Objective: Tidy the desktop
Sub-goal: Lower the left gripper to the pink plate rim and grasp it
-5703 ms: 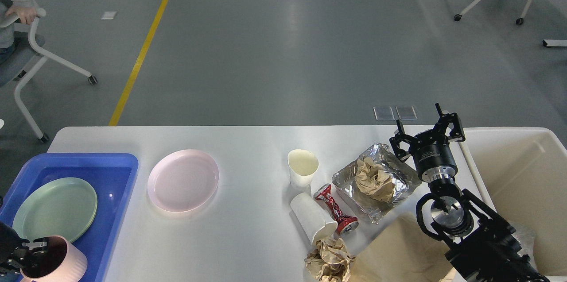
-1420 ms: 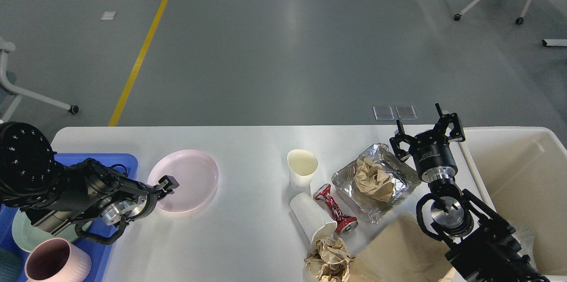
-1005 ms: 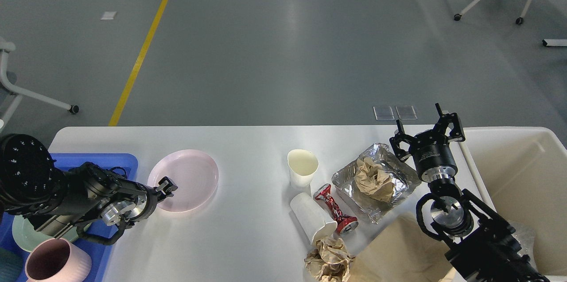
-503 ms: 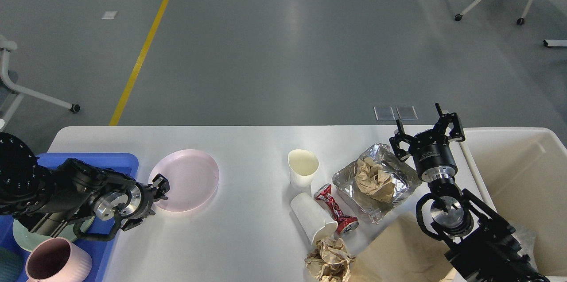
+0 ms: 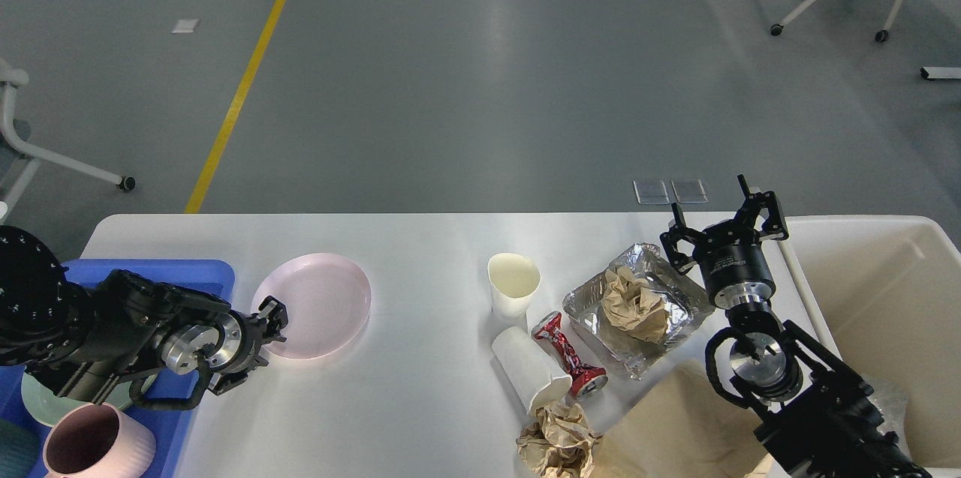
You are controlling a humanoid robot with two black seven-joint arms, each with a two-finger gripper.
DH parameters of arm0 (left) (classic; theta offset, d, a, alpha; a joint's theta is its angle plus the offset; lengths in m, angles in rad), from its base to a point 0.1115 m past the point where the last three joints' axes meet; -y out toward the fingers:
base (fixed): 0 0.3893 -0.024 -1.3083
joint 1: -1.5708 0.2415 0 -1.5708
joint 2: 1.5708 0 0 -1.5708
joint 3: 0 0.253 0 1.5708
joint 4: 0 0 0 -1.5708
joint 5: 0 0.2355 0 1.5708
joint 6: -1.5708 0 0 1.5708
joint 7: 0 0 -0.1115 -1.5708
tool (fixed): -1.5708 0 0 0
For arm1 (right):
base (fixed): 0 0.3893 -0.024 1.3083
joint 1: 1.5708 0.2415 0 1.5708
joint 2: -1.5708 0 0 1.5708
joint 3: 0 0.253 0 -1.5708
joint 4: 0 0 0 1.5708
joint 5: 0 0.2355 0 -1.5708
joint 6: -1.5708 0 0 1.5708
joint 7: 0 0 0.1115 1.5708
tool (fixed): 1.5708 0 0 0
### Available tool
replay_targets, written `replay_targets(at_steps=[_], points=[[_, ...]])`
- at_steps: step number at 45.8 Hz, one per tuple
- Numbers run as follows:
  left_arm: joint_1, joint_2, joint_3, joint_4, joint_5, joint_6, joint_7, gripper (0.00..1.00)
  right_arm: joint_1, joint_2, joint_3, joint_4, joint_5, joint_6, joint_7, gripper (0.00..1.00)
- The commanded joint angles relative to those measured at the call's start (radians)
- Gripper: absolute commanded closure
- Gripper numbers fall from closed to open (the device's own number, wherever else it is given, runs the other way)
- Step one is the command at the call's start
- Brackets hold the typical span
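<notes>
The left tool sits at the near-left rim of a pink plate on the white desk; whether its fingers pinch the rim cannot be told. The right tool, fingers spread, hovers beside a foil tray holding crumpled paper, near 2 paper cups.

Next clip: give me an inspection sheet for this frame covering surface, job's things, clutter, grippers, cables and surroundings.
Surface: white desktop, partly cluttered.
Job's things: pink plate on desktop; green plate and pink cup in blue tray.
Clutter: two paper cups, crushed red can, foil tray holding crumpled paper, paper wad, brown bag.
Grippers: left gripper at pink plate's near-left rim, state unclear; right gripper open, empty.
Cables: black cable looped near right arm's wrist.
Surroundings: cream bin at right; chairs on grey floor.
</notes>
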Motion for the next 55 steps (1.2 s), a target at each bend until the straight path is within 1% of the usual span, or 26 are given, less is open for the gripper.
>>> replay_targets(at_steps=[1,10,16,19,26,31,33,35,45,48,51,55], points=[[0.005,0.0,-0.001,0.002,0.0,-0.001,0.0,0.69,0.0,0.0,0.0,0.001,0.001,0.0,0.0,0.0],[0.005,0.0,-0.001,0.001,0.002,-0.006,0.0,0.75,0.0,0.0,0.0,-0.001,-0.001,0.0,0.0,0.0],[0.005,0.0,-0.001,0.002,0.0,-0.033,0.0,0.8,0.0,0.0,0.0,-0.001,-0.001,0.0,0.0,0.0],[0.005,0.0,-0.001,0.002,0.0,-0.041,0.002,0.85,0.0,0.0,0.0,-0.001,-0.001,0.0,0.0,0.0],[0.003,0.001,-0.001,-0.001,0.0,-0.044,0.002,0.91,0.0,0.0,0.0,-0.001,0.001,0.0,0.0,0.0],[0.0,0.006,-0.001,-0.002,0.0,-0.072,0.002,1.0,0.0,0.0,0.0,-0.001,0.001,0.0,0.0,0.0],[0.0,0.009,0.001,-0.002,-0.003,-0.101,0.0,1.0,0.0,0.0,0.0,-0.001,0.001,0.0,0.0,0.0],[-0.001,0.009,0.001,-0.002,-0.004,-0.113,0.0,1.0,0.0,0.0,0.0,-0.001,0.001,0.0,0.0,0.0],[-0.009,0.012,0.004,-0.004,-0.006,-0.118,0.003,1.0,0.0,0.0,0.0,-0.001,0.001,0.0,0.0,0.0],[-0.014,0.014,0.006,-0.007,-0.001,-0.121,0.026,1.0,0.0,0.0,0.0,-0.001,0.001,0.0,0.0,0.0],[-0.026,0.018,0.006,-0.013,0.0,-0.128,0.06,1.0,0.0,0.0,0.0,-0.001,0.001,0.0,0.0,0.0],[-0.064,0.031,0.012,-0.037,0.0,-0.17,0.092,1.0,0.0,0.0,0.0,-0.001,-0.001,0.0,0.0,0.0]])
